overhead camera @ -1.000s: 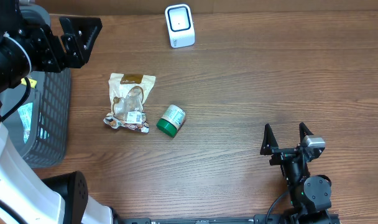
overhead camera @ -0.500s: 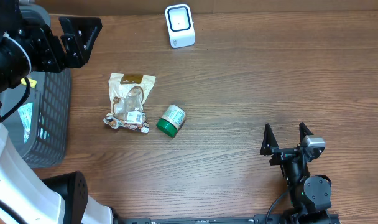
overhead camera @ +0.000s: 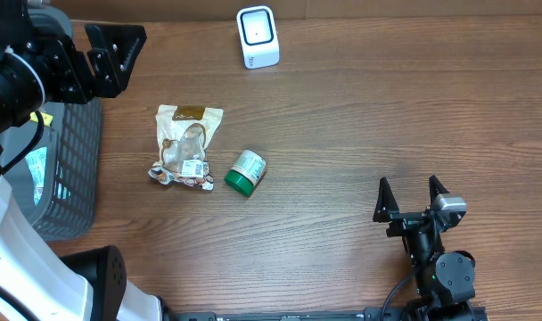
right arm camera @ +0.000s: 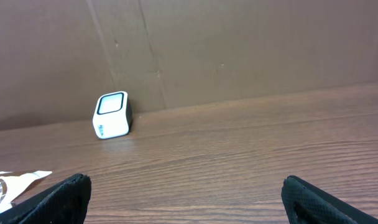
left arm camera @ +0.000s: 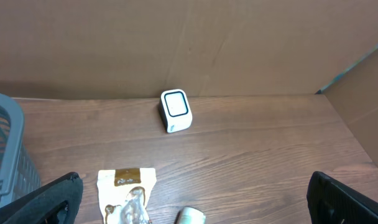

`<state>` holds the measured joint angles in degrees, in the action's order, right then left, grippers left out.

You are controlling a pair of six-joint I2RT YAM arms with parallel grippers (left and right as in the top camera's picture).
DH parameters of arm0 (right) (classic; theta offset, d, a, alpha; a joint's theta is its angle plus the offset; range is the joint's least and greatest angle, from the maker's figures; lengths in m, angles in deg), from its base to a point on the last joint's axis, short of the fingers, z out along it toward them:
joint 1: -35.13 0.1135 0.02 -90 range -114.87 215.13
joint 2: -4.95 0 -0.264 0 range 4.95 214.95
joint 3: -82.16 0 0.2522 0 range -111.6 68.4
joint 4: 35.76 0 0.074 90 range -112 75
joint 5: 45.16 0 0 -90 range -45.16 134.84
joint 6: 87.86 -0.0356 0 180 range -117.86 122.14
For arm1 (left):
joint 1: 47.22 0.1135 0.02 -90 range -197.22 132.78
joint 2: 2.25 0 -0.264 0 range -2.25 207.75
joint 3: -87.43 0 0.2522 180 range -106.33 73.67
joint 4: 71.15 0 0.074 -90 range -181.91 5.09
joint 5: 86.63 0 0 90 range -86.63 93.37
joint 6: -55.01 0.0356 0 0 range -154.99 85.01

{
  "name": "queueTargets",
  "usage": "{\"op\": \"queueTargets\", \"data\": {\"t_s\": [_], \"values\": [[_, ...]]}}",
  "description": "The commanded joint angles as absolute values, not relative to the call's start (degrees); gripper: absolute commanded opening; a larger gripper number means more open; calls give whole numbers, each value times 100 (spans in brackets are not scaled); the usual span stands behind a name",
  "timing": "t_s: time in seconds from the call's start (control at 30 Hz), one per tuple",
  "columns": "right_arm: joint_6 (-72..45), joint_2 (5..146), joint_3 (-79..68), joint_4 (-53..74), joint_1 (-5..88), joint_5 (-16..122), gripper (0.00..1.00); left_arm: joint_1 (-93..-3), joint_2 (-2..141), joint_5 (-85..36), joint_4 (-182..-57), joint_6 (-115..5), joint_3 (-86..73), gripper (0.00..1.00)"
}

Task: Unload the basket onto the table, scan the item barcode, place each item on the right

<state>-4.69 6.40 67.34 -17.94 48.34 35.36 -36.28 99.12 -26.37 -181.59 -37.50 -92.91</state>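
At left, basket (overhead camera: pixel 75 169) cropped, pouch (overhead camera: pixel 187 141) label perhaps barcode, left end effector (overhead camera: pixel 115 45), right end effector (overhead camera: pixel 408 185) apart.

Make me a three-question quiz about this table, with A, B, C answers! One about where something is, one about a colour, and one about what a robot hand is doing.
1. Where is the white scanner?
A) at the far edge of the table
B) on the floor
C) on a shelf

2. What colour is the cap of the little jar beside the snack bag?
A) red
B) green
C) blue

3. How is the right gripper?
A) shut on the jar
B) shut on the bag
C) open and empty

Answers:
1 A, it stands alone by the table's back edge.
2 B, the overhead view shows a green cap.
3 C, its fingers stand wide apart with only bare wood between them.
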Motion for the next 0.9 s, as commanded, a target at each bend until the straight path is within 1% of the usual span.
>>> {"op": "queueTargets", "data": {"t_s": [0.0, 0.87], "values": [[-495, 638, 6793, -1823, 4832, 3455, 100, -3660, 9859, -2604, -18170, -3758, -9330, 99], [-498, 636, 6793, -1823, 4832, 3455, 100, -3660, 9857, -2648, -18111, -3778, -9330, 100]]}}
